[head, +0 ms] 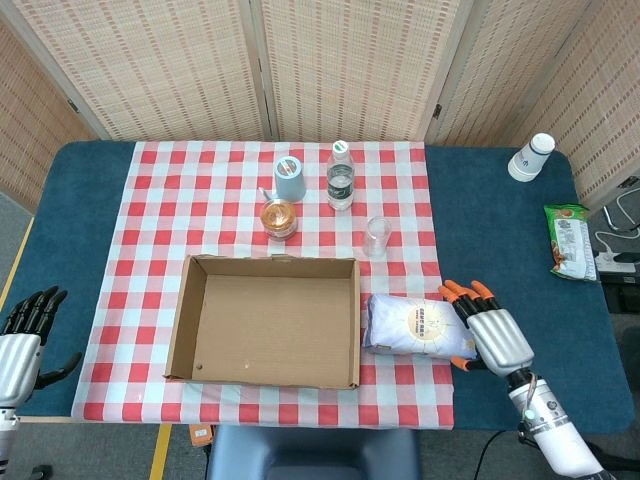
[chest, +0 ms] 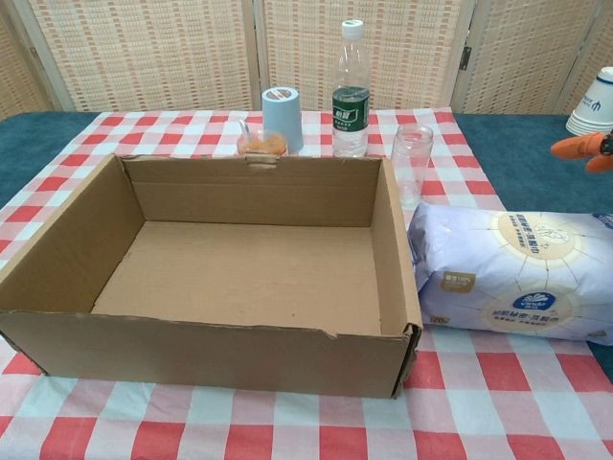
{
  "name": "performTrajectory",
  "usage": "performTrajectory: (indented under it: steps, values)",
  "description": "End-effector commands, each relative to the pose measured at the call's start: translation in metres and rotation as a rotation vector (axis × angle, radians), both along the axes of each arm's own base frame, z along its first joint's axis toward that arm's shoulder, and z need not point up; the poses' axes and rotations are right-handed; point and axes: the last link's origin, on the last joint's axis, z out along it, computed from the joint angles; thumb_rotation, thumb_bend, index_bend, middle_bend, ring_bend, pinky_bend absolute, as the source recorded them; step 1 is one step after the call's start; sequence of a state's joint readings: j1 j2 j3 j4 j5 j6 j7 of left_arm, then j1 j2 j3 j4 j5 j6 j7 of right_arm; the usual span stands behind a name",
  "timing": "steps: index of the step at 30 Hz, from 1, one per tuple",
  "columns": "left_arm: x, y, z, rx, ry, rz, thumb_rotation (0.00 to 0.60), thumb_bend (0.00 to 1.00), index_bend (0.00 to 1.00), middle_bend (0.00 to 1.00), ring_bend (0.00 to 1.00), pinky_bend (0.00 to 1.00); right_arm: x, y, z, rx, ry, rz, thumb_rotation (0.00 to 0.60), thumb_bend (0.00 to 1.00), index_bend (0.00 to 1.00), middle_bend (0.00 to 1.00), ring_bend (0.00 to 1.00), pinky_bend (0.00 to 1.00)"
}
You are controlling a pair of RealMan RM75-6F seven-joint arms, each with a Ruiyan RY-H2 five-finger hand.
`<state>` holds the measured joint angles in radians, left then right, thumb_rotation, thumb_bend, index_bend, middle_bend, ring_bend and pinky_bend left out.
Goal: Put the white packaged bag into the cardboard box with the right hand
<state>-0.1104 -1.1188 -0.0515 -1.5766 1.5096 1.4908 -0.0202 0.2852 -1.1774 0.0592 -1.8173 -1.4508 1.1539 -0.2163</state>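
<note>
The white packaged bag (head: 415, 327) (chest: 512, 271) lies on the checked cloth, touching the right wall of the open cardboard box (head: 266, 321) (chest: 230, 273). My right hand (head: 486, 331) hovers at the bag's right end with its orange-tipped fingers spread and nothing in them; only its fingertips (chest: 579, 147) enter the chest view at the right edge. My left hand (head: 22, 335) hovers open at the table's left front corner, far from the box.
Behind the box stand a blue cup (head: 289, 178), a water bottle (head: 341, 176), a small orange-filled jar (head: 279, 218) and a clear glass (head: 376, 237). White paper cups (head: 530, 157) and a green snack packet (head: 570, 240) lie at the far right.
</note>
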Motion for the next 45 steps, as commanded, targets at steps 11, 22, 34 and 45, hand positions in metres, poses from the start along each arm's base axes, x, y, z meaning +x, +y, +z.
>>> performTrajectory:
  steps: [11, 22, 34, 45]
  values:
    - [0.001, -0.001, 0.002, -0.001, -0.011, -0.002, 0.600, 0.24, 0.00, 0.00, 0.00, 0.10, 0.009, -0.017, -0.032, 0.039, 0.012, -0.015, 0.600, 0.00, 0.00, 0.00, 0.00, 0.00]
    - [-0.001, 0.000, 0.002, -0.003, -0.017, 0.003, 0.600, 0.24, 0.00, 0.00, 0.00, 0.10, 0.006, -0.030, -0.047, 0.068, 0.008, -0.045, 0.600, 0.00, 0.00, 0.00, 0.00, 0.00]
    - [-0.003, 0.001, 0.003, -0.004, -0.024, 0.008, 0.600, 0.24, 0.00, 0.00, 0.00, 0.10, 0.002, -0.036, -0.059, 0.073, 0.016, -0.063, 0.600, 0.00, 0.16, 0.13, 0.11, 0.33]
    - [-0.002, 0.001, 0.002, -0.004, -0.025, 0.007, 0.600, 0.24, 0.00, 0.00, 0.00, 0.10, 0.000, -0.037, -0.060, 0.047, 0.029, -0.072, 0.600, 0.00, 0.48, 0.35, 0.37, 0.58]
